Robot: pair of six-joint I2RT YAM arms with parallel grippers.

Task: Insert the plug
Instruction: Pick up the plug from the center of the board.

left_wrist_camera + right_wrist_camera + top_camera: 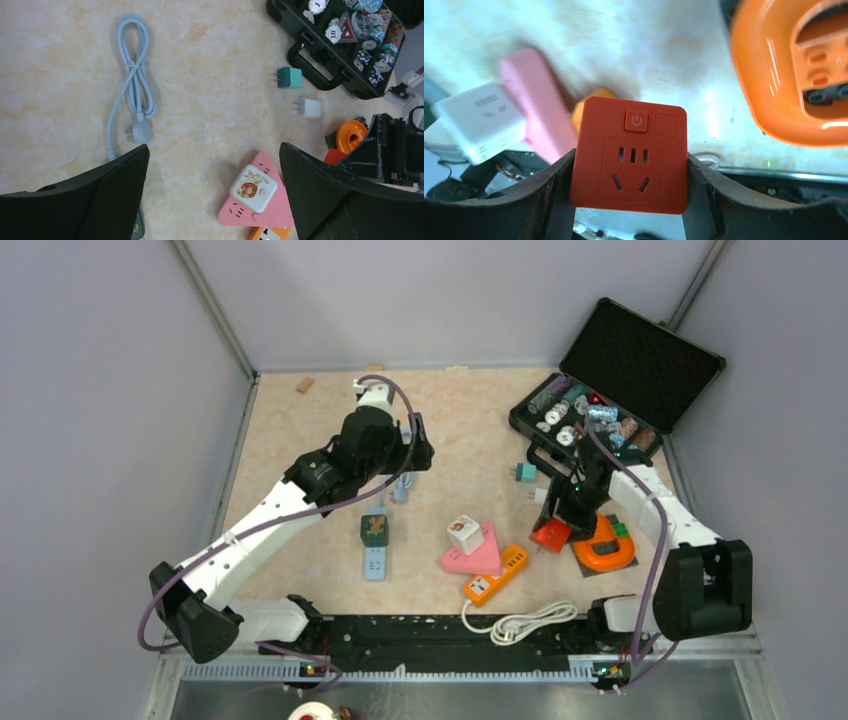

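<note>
Where the plug is: red socket cube (630, 150) sits between the fingers (549, 195) of the right gripper (630, 170), socket face and power button toward the wrist camera; in the top view it is just beside the orange round reel (605, 548), right side of table (470, 420).
right claw: partly closed, both fingers pressed on the cube's sides, gripping it; lifted off the table.
left claw: left gripper (214, 150) spread fully wide, holds nothing, touches nothing, hangs above mid-table.
red cubes: 1.
power strips: 3 – pink triangle strip (280, 210), orange strip (497, 575) touching it, pale blue strip (375, 565) well left.
cubes on strips: 2 – white cube (253, 187) with tiger print on the pink one, green cube (374, 529) on the blue one.
loose small plugs: 2 – teal plug (290, 78), white plug (309, 107), prongs pointing left in the left wrist view, both near the case.
cables: 2 – pale blue cable (135, 75) tied in a coil, white cable (520, 622) bundled at the near edge.
cases: 1 – black case (645, 355), lid open, chips and small parts inside, far right.
</note>
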